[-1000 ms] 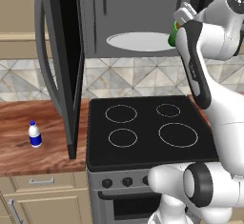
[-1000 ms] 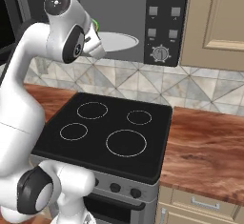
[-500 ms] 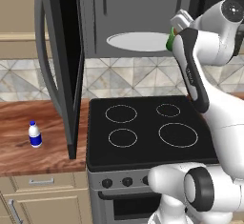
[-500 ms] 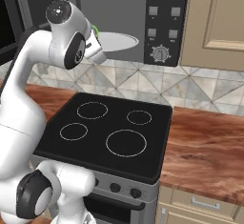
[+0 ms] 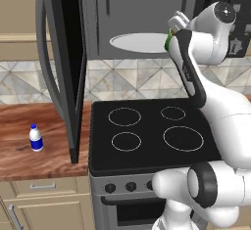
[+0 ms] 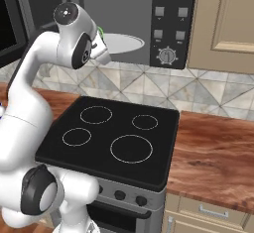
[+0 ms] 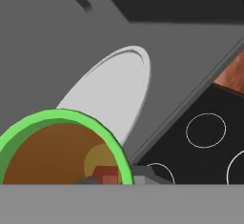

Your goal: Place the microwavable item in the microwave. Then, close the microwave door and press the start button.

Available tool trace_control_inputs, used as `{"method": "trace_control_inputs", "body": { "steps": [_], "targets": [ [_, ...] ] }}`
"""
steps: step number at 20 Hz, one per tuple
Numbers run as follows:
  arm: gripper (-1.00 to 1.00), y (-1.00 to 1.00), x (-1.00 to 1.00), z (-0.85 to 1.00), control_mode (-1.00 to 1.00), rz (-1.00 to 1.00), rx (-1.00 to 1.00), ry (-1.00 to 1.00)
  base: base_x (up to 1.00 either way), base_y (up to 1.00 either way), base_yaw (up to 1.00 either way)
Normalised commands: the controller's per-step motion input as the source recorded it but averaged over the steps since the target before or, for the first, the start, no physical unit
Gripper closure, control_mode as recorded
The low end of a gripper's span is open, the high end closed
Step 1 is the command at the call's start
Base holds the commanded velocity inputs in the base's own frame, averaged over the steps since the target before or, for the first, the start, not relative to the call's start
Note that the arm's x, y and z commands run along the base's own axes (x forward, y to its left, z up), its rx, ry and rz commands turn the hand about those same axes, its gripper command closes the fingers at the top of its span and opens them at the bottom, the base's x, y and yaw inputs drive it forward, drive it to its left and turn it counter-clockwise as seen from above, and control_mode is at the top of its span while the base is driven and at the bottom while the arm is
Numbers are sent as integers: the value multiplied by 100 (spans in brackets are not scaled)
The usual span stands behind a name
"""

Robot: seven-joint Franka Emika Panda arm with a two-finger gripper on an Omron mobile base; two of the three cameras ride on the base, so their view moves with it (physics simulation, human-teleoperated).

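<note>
The green cup [image 7: 62, 149] of brownish food sits clamped in the closed gripper [image 5: 172, 34] at the mouth of the open microwave [image 5: 147, 18], its rim just short of the white glass turntable [image 7: 112, 92] and above the front edge of the black stovetop [image 6: 116, 138]. Against the frames a moment earlier, the hand has carried the cup slightly left and forward toward the cavity, so the placing step is close but not yet done. The microwave door [image 5: 61, 62] remains swung wide, and the white bottle [image 5: 35, 138] has not moved on the wooden counter [image 5: 29, 150].

green cup [image 7: 62, 147] bottom cut off, fingertips hidden
</note>
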Motion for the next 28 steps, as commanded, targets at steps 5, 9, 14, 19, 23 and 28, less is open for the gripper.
{"method": "trace_control_inputs", "body": {
  "steps": [5,9,14,19,23,28],
  "targets": [
    [100,5,42,-13,-100,0,0,0,0,0,0],
    [100,0,14,0,-100,0,0,-2,0,0,0],
    [100,0,29,-2,-100,0,0,1,0,0,0],
    [100,0,37,-3,-100,0,-1,3,0,0,0],
    [100,0,35,0,-100,0,0,2,0,0,0],
    [100,0,18,-3,-100,0,0,1,0,0,0]
  ]
}}
